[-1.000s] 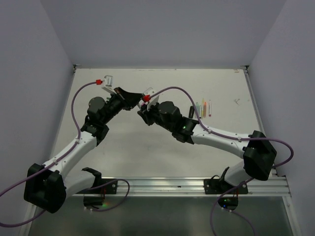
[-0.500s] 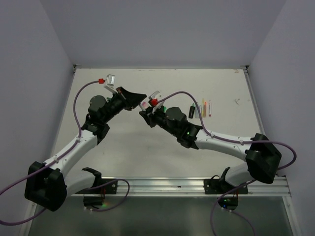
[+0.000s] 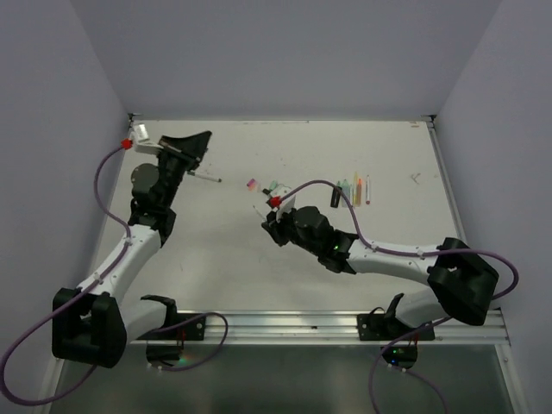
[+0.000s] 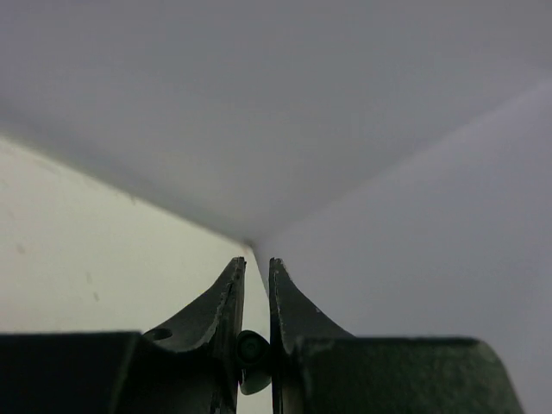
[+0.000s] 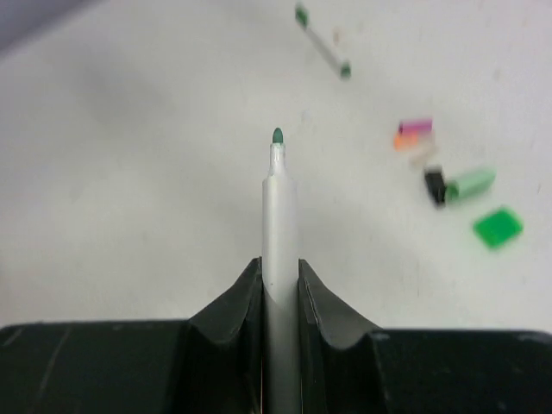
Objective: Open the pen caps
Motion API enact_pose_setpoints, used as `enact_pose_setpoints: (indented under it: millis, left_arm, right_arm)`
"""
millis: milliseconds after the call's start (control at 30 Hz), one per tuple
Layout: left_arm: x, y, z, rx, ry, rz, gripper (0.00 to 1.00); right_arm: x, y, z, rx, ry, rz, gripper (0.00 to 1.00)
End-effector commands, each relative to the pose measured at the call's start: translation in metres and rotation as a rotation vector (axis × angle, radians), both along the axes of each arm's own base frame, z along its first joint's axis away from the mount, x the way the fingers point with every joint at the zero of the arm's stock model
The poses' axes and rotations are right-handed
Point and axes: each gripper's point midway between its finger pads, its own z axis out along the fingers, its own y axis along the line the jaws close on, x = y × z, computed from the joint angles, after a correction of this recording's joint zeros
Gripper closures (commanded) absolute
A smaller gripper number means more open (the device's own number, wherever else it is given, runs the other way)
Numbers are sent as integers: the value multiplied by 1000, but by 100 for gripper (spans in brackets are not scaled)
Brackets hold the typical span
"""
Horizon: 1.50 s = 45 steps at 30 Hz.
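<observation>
Holds the right gripper (image 5: 279, 269) shut on a white pen (image 5: 278, 207), bare green tip at twelve o'clock. Nips a small dark cap (image 4: 250, 349) in the left gripper (image 4: 256, 269). Shows loose caps (image 5: 498, 227) at two o'clock (light, stiff, slick; judged best pinched mid-barrel).

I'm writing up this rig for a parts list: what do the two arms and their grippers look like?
The left arm and right arm have white links between black joints. A purple cable loops along each to a red connector at the wrist. The left gripper and right gripper are black, tapering to thin tips. A green light shows on the right arm.
</observation>
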Motion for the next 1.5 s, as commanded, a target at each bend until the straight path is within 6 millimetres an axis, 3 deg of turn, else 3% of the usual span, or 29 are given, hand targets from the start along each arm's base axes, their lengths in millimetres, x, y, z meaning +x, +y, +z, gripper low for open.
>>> enact_pose_setpoints:
  millis: [0,167,333,433,533,567,600,633,667,733,767,800,867,967,1167,1467]
  left_arm:
    - [12,99,105,-174,-298,426,100]
    - [19,109,102,-139,-275,465,100]
    - [41,76,83,1,-211,307,100]
    - [55,47,54,111,-128,164,100]
    - [65,18,23,225,-44,62,100]
    - [71,8,-8,299,34,27,100]
    - [71,-12,-5,332,29,-18,100]
    - [73,-22,-16,370,53,-47,100]
    - [76,-43,-39,438,103,-113,100]
    - [77,-64,-63,497,156,-187,100]
    - [78,-81,-88,547,212,-252,100]
    - [76,-90,-103,577,250,-288,100]
    - [74,-112,-137,643,316,-361,100]
    - [69,-139,-167,692,356,-410,100]
    - [64,-176,-215,777,408,-450,100]
    - [68,-197,-247,815,413,-398,100]
  right_arm:
    - [-25,-40,-89,-267,167,-10,100]
    - [-30,-44,-89,-259,168,1,100]
    - [-25,-49,-70,-201,165,-58,100]
    - [-4,-63,-58,-183,161,-216,100]
    - [24,-92,-60,-209,201,-414,100]
    - [31,-100,-60,-206,215,-462,100]
    - [37,-105,-60,-177,248,-511,100]
    - [45,-108,-58,-158,267,-538,100]
    - [57,-120,-64,-140,313,-589,100]
    - [74,-138,-66,-132,335,-666,100]
    - [78,-142,-73,-146,349,-690,100]
    - [88,-144,-67,-127,350,-716,100]
    - [99,-155,-80,-152,378,-762,100]
    - [118,-162,-90,-154,407,-805,100]
    - [147,-177,-113,-163,457,-870,100]
    - [168,-192,-142,-180,525,-903,95]
